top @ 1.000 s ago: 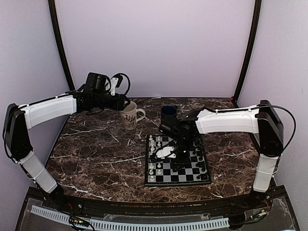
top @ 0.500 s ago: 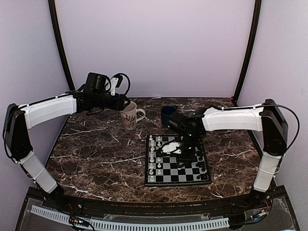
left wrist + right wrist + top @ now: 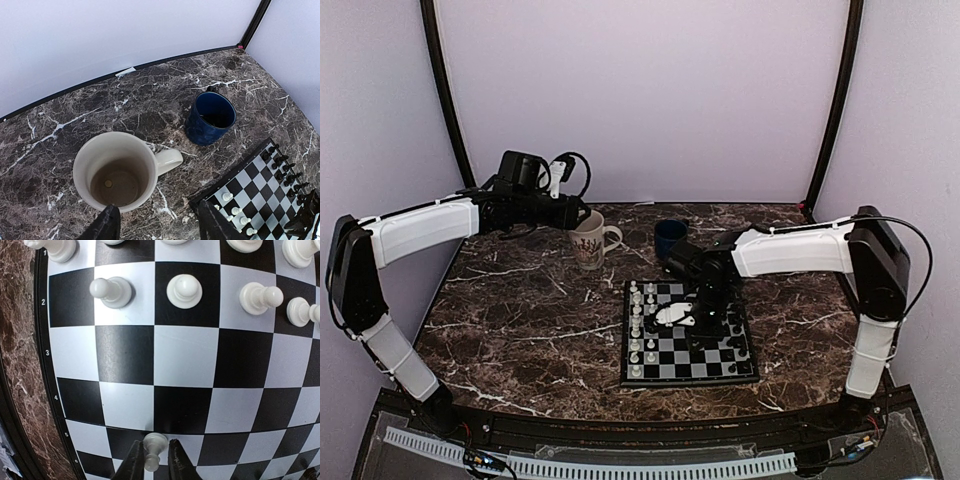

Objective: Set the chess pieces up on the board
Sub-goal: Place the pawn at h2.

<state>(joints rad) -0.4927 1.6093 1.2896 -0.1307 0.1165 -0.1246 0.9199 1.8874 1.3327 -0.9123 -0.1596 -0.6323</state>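
My right gripper (image 3: 155,467) pinches a white pawn (image 3: 154,446) over the board (image 3: 125,355), near its edge with the numbers, and the pawn could tip over if I let go too high.

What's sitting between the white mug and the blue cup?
Just bare marble table separates the white mug from the blue cup, per the left wrist view.

Marble-look bench, shiny plastic, glazed mugs.
The bench (image 3: 520,320) is dark, white-veined stone-look, smooth with a soft sheen. The board (image 3: 185,355) is smooth and faintly glossy. The chess pieces (image 3: 184,290), including the white pawn (image 3: 155,442), look like shiny plastic. The cream mug (image 3: 117,170) and blue mug (image 3: 210,117) look glazed.
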